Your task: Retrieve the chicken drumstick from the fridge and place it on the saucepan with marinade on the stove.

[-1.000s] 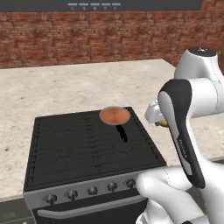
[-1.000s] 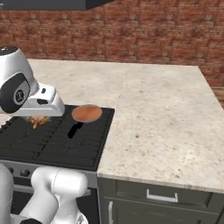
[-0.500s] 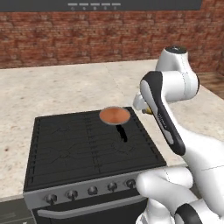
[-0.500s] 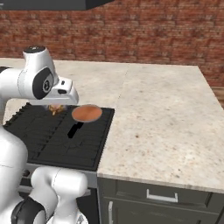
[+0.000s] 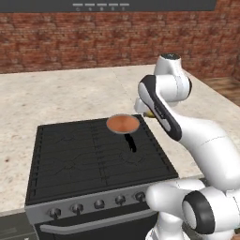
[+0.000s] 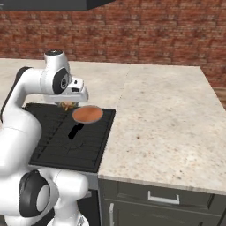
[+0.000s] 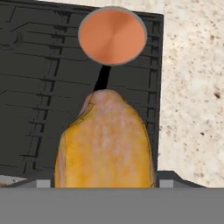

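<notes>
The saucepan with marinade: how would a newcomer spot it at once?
Find the black stove set in the speckled counter. At its back corner nearest that counter sits the saucepan with marinade: small, round, orange-brown inside, with a short black handle; nothing else rests on the grates.

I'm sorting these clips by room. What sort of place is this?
A kitchen, rendered rather than real: a black cooktop stove with dark knobs, a speckled beige stone counter before a red brick wall, and a small round saucepan of orange-brown marinade.

No writing, label or number can be read anywhere; the marks on the panel (image 5: 98,5) overhead are too blurred.
</notes>
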